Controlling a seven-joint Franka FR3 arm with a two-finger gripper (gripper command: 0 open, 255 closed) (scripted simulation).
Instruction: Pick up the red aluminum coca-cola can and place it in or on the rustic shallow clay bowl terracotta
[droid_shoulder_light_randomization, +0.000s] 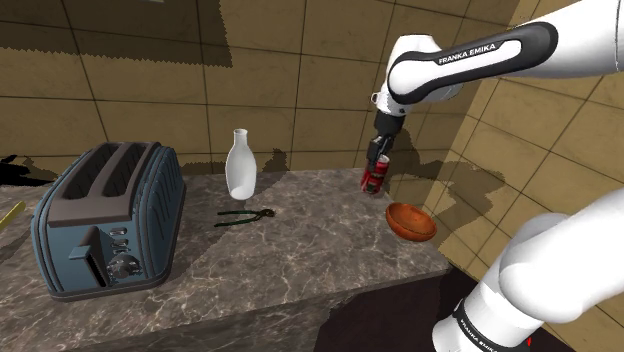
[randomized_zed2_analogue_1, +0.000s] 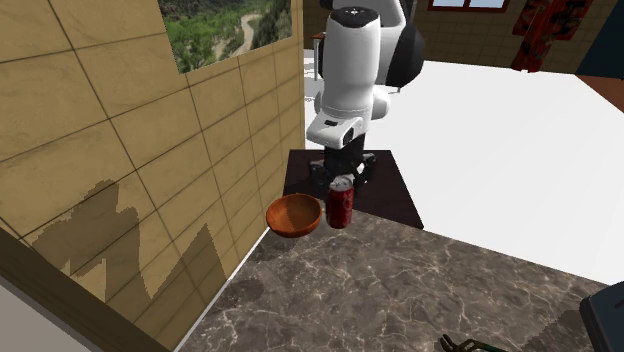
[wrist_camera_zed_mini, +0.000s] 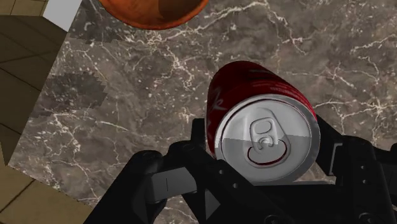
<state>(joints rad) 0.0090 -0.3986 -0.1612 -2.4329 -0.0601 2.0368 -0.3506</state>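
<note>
While it hangs tilted near the top of the black 2-finger gripper, the red cola can with its silver pull-tab lid sits just beside the shallow orange-brown clay bowl and seems slightly clear of the surface. In the wrist view the fingers pinch the can from both sides just under its rim, so the hold is high and the body leans away below.

The step in hand looks like the carry to the bowl. It would go best as a short sideways shift with the grip kept firm, bringing the can's base over the bowl's middle rather than its sloped edge. Then lower it until the base meets the clay before the fingers spread, since a tilted can let go early could tip and roll across the grey-brown marbled countertop.

Well apart, toward the shoulder view's left, stand a white bottle-shaped vase, dark pliers and a blue-grey toaster, none in the way.
</note>
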